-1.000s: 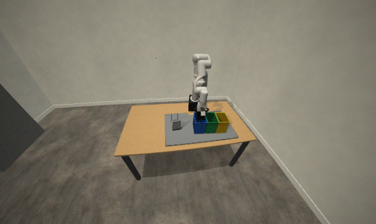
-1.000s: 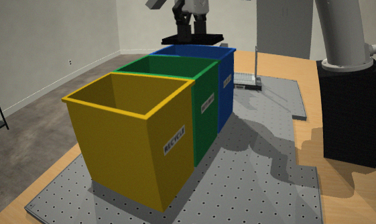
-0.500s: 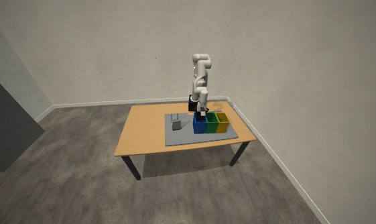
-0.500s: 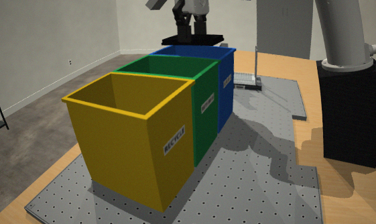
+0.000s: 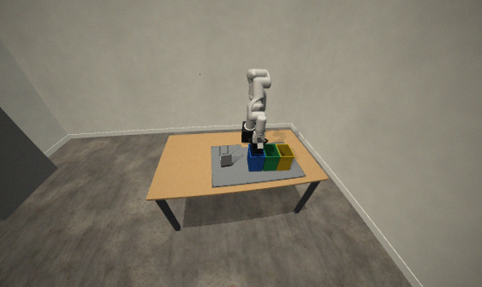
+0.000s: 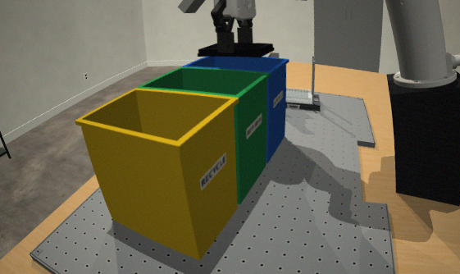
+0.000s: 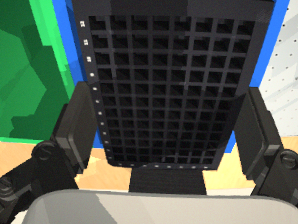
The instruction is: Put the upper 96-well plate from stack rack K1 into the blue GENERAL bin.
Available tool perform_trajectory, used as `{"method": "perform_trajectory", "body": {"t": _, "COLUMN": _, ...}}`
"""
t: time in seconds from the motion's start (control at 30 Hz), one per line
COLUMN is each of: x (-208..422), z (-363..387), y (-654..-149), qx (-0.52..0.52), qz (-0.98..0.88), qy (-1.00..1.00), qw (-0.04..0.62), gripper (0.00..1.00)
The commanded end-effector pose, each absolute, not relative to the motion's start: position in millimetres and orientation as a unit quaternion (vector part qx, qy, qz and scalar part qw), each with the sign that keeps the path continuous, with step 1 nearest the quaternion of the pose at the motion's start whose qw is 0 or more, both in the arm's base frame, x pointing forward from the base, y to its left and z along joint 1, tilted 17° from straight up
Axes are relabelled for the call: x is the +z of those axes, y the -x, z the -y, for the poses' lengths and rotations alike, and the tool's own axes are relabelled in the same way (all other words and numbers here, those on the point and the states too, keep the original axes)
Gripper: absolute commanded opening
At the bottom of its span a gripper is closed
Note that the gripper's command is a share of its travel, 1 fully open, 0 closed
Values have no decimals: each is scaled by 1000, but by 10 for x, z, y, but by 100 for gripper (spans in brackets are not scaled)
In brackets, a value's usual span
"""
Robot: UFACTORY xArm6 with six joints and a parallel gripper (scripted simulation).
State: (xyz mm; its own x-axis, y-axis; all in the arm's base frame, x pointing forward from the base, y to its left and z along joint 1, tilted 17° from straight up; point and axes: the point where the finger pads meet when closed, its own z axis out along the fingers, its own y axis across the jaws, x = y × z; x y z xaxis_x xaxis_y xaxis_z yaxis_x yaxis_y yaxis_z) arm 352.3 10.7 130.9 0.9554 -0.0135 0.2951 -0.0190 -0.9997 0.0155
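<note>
In the wrist view, the claw [image 5: 258, 148] [image 6: 235, 40] [image 7: 166, 101] grips a black plate [image 6: 235, 49] [image 7: 165, 95] gridded with square wells, white marks edging it.
</note>
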Motion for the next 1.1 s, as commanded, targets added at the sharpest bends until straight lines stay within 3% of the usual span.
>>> {"method": "perform_trajectory", "body": {"t": 0.0, "x": 1311, "z": -107, "y": -3536, "qx": 151, "qz": 8, "qy": -988, "qw": 9, "gripper": 0}}
{"method": "perform_trajectory", "body": {"t": 1.07, "x": 1266, "z": -106, "y": -3550, "qx": 151, "qz": 8, "qy": -988, "qw": 9, "gripper": 0}}
